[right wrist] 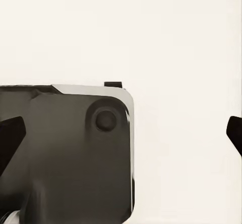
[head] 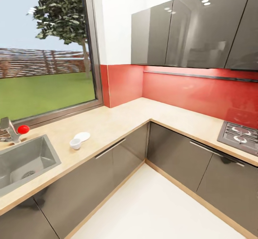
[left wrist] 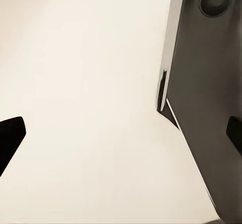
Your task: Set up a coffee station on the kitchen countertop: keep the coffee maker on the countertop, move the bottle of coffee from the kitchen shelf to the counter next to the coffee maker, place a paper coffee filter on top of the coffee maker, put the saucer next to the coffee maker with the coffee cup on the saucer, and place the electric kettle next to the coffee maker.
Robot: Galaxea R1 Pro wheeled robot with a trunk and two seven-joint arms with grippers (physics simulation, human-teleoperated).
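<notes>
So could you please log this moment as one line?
coffee cup beside saucer on kitchen countertop | left gripper open | right gripper open

A steel sink [head: 21,162] is sunk at the near left, with a tap [head: 8,128] behind it and a red ball [head: 23,129] just beside the tap. A large window [head: 46,48] above shows lawn, a fence and a tree. Glossy grey wall cabinets [head: 193,27] hang over a red backsplash [head: 186,88]. A gas hob [head: 239,135] sits at the far right, pale floor [head: 150,206] below
</notes>
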